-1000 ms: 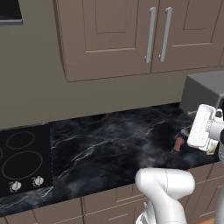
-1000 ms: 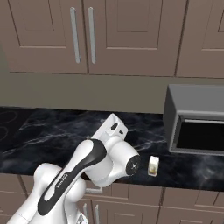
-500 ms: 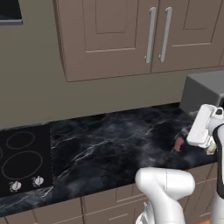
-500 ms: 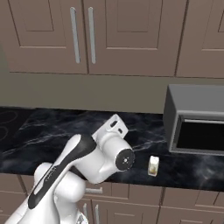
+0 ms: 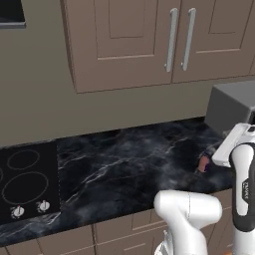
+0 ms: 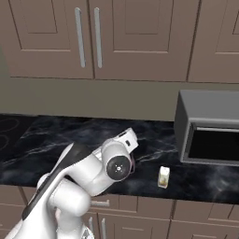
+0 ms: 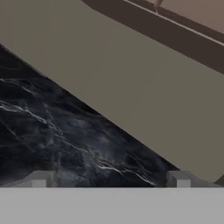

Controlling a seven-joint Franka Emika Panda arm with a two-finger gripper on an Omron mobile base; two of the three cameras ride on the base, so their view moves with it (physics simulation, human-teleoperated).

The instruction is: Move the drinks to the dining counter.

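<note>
Compared with a second ago, forearm swung further left in the left base view and forward over the black marble worktop [image 5: 124, 164], the wrist joint now turned face-on to the right base camera; cabinets, worktop and drinks unmoved, base parked as before. Gripper [image 7: 109, 181] spread wide with nothing between the fingers, only the two grey fingertips [image 7: 40, 178] poking up at the bottom of the hand view, aimed across veined marble toward the beige wall [image 7: 131, 83]. One cream-white carton [image 6: 163, 177] standing upright near the worktop's front edge, just left of the grey toaster oven [image 6: 210, 128] and apart from it. One small purple-blue can with a red top [image 5: 203, 163] just left of the white hand in the left base view, also on the worktop. Two drinks counted in sight, both on the worktop under the brown wall cabinets [image 6: 116, 37]. One toaster oven, door side dark. One black cooktop [image 5: 25, 182] at the left with two round knobs at its front. Two vertical bar handles on the cabinet doors above.
</note>
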